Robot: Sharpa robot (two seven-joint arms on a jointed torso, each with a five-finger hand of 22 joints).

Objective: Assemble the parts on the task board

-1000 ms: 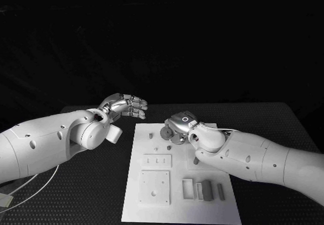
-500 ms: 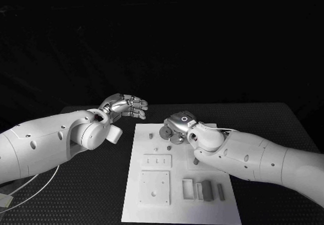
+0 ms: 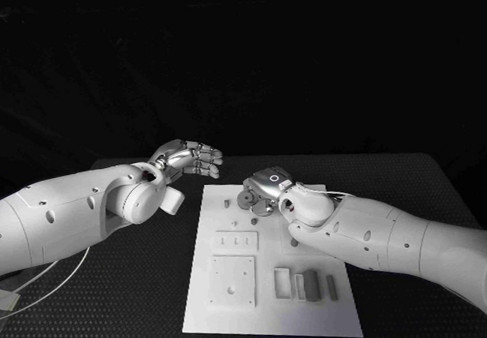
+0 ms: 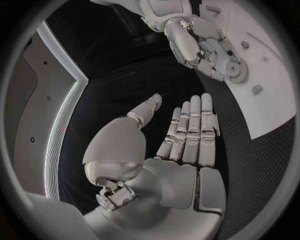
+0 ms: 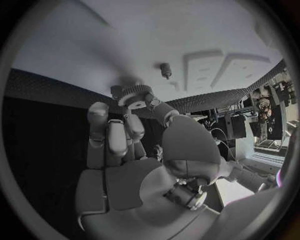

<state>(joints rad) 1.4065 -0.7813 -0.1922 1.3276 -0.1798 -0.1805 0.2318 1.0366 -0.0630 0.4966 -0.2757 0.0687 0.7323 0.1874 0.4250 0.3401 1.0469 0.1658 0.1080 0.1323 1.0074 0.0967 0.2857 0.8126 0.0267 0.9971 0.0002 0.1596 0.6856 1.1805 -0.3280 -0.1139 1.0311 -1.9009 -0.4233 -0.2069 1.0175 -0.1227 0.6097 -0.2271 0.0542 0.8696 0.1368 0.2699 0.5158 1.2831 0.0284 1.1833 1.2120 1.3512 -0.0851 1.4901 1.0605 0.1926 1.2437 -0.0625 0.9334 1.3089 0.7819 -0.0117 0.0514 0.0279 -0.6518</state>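
The right hand point(image 3: 262, 189) is down at the far end of the white board point(image 3: 274, 318), its fingertips point(image 5: 139, 102) pinching a small grey gear point(image 5: 133, 93) that sits against the board's surface, with a small peg point(image 5: 165, 69) standing just beyond it. The left hand point(image 3: 189, 159) hovers above the black table point(image 3: 130, 294) just off the board's far left corner, holding nothing, fingers straight and close together with the thumb apart. Near the board's front edge, narrow grey bars point(image 3: 310, 285) lie beside a raised square plate point(image 3: 233, 281).
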